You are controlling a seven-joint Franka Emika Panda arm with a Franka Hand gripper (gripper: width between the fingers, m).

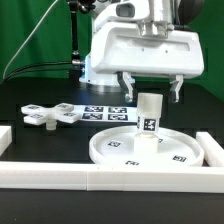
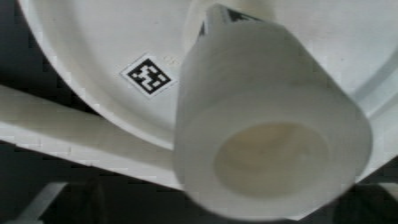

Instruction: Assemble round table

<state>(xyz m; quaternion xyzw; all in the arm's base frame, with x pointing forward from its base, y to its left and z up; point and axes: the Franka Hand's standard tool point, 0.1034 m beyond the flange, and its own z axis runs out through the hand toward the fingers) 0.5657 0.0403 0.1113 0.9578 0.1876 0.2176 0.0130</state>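
Note:
The large round rimmed disc (image 1: 120, 150) lies flat on the black table. The short cylinder leg (image 1: 149, 118) stands upright on it, near its middle, with a tag on its side. My gripper (image 1: 151, 90) hangs right over the leg's top, open. Its fingers (image 1: 125, 86) stand wide on both sides of the leg and do not touch it. The flat cross-shaped piece (image 1: 55, 112) lies on the table at the exterior view's left. In the wrist view the leg (image 2: 267, 140) fills the middle, seen from its hollow top end, over the disc (image 2: 89, 45). My fingertips show at the bottom corners there.
The marker board (image 1: 105, 111) lies behind the disc. Long white border bars run along the front (image 1: 100, 180), the exterior view's right (image 1: 213, 150) and left (image 1: 5, 138). One bar (image 2: 71, 125) shows beside the disc in the wrist view.

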